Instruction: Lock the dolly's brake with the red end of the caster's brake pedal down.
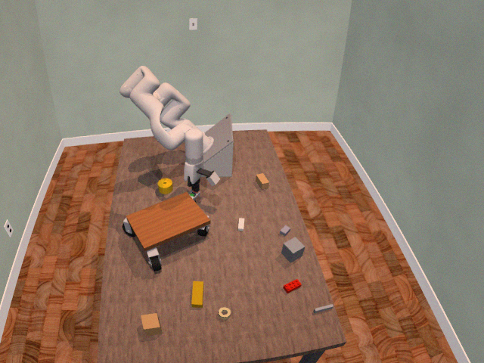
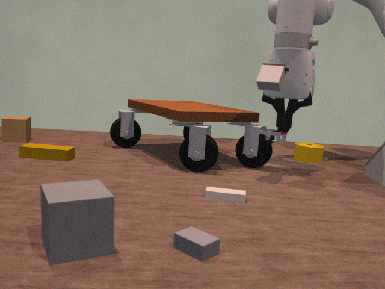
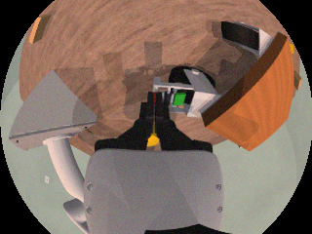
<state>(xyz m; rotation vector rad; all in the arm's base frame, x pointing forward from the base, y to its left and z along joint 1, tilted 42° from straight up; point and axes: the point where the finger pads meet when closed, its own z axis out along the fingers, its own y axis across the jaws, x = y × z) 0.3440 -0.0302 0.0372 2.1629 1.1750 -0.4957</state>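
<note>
We found the dolly (image 1: 167,219) standing on the table (image 1: 249,320), its wooden deck level on four black casters. We took the dolly as our landmark. The brake pedal (image 2: 273,133) projected from the caster at the corner nearest the arm's base, roughly level; its green end (image 3: 179,97) lay toward the caster and its red end (image 2: 282,132) outward. The gripper (image 2: 284,129) pointed straight down at that corner, fingers fully together with nothing between them, tips resting on or just above the red end; we could not tell if they touched. A yellow disc (image 2: 308,152) sat just beyond that same corner. A white bar (image 2: 225,194) and a grey cube (image 2: 77,220) lay on the dolly's opposite side, well apart from it.
</note>
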